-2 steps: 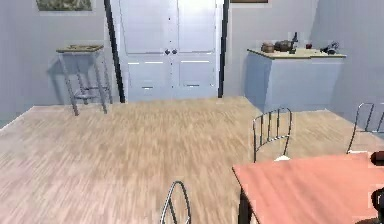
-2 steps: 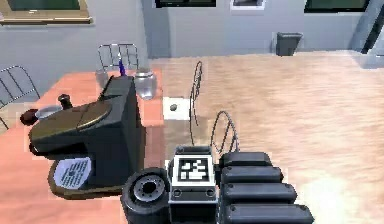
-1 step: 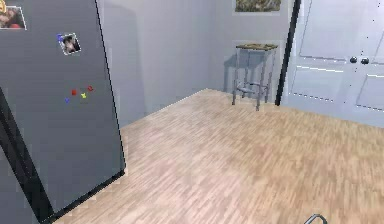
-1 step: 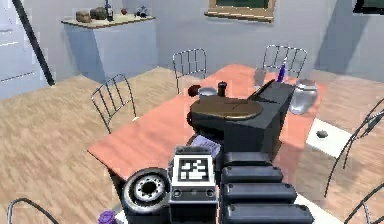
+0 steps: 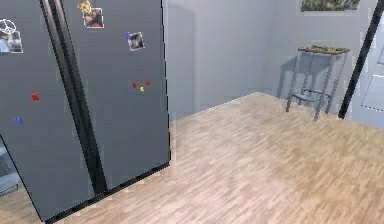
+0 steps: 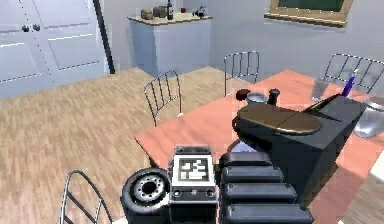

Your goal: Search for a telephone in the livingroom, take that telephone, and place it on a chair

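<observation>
Where the telephone is you cannot tell; the small things [image 6: 262, 97] on the reddish table [image 6: 200, 122] are too small for you to name. Wire-backed chairs [image 6: 165, 95] stand around that table, and at the arm side view's bottom edge the gripper [image 6: 148, 190] shows as a dark round body just left of a white marker square [image 6: 195, 168], its far end not clear, so you cannot tell whether it holds anything. In the forward view a grey fridge [image 5: 90, 100] with magnets [image 5: 134, 87] stands at the left, a stool [image 5: 322, 50] by the far wall [image 5: 230, 50].
</observation>
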